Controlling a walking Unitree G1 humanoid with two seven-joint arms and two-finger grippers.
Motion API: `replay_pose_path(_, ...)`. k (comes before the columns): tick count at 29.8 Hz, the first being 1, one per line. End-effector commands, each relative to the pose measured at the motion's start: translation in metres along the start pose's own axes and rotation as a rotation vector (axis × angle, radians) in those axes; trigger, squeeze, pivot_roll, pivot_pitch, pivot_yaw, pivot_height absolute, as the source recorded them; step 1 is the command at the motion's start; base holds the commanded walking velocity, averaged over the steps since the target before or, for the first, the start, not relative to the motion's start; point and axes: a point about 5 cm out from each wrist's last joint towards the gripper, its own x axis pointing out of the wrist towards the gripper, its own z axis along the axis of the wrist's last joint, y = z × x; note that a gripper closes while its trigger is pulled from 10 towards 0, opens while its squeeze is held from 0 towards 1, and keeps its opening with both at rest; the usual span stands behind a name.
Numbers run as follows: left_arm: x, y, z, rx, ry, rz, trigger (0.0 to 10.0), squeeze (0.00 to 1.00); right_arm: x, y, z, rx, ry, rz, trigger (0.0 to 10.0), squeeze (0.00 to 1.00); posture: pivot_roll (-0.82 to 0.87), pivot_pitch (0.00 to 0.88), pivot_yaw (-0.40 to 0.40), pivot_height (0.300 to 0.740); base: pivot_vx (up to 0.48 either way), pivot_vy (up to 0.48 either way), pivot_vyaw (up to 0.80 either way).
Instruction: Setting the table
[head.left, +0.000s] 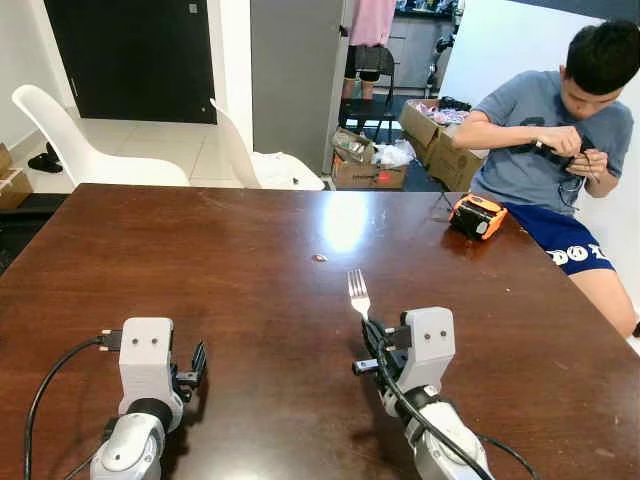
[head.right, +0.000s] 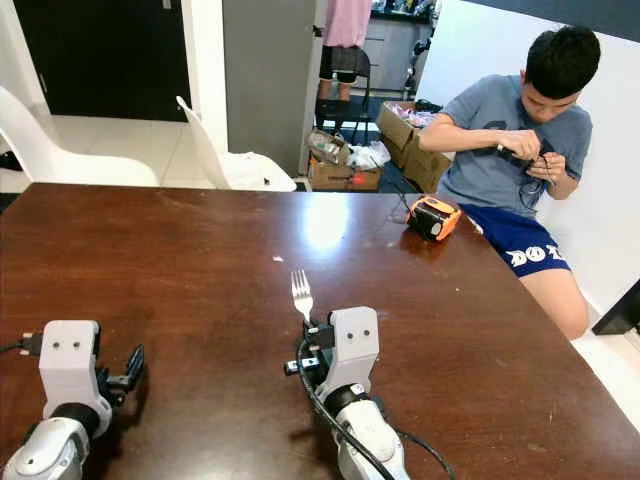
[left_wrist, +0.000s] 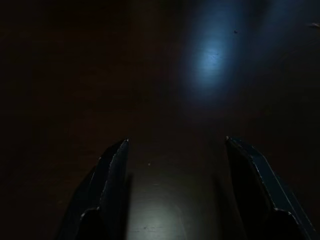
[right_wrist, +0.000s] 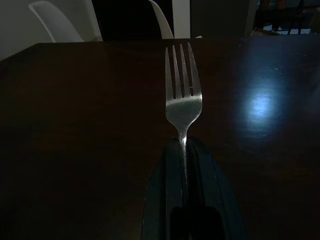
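**Right wrist view: fork held over the dark table**

Right wrist view has the fork (right_wrist: 183, 97) straight ahead of the right gripper (right_wrist: 186, 150), its handle pinched between the two black fingers (right_wrist: 165, 190), which are closed tight on it. The four tines and the neck stick out past the fingertips, pointing away from the wrist toward the far edge of the table. From the head camera the fork head shows just beyond the gripper, low over the brown wooden table (head.left: 200, 260); whether the tines touch the wood cannot be told.

Off to that gripper's left, well apart, the left gripper (head.left: 193, 362) hangs low over the near part of the table. In its own wrist view its fingers (left_wrist: 107, 170) stand wide apart with nothing between them, only dark wood and a pale reflection.

Ahead of the fork a small speck (head.left: 319, 258) lies on the tabletop. Farther off and to the right an orange and black device (head.left: 476, 215) sits near the table's corner. Beside that corner a person (head.left: 545, 130) in a grey shirt sits, both hands raised and busy with something small. Past the far edge stand two white chairs (head.left: 85, 140), and cardboard boxes (head.left: 440, 150) lie on the floor behind.
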Motion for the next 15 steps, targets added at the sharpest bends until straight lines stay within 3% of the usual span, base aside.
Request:
replay_pose_path(1,-0.001,-0.0023,-0.0065,-0.004,0.02,-0.002,10.0,0.0,-0.0014,-0.0012,-0.0038,0.013,0.009,-0.009,10.0,0.0,0.03,0.116,0.031,0.74,0.0,0.0,0.0)
replay_pose_path(6,-0.0008,-0.0024,-0.0072,-0.003,0.017,-0.005,10.0,0.0,-0.0005,-0.0009,-0.0038,0.014,0.007,-0.009,10.0,0.0,0.03,0.117,0.033,0.74,-0.052,0.0,0.0)
replay_pose_path(15,-0.0017,-0.0013,-0.0063,0.003,0.013,-0.001,10.0,0.0,0.0003,0.0011,-0.0048,0.02,0.008,-0.005,10.0,0.0,0.04,0.122,0.034,0.74,-0.405,0.0,0.0)
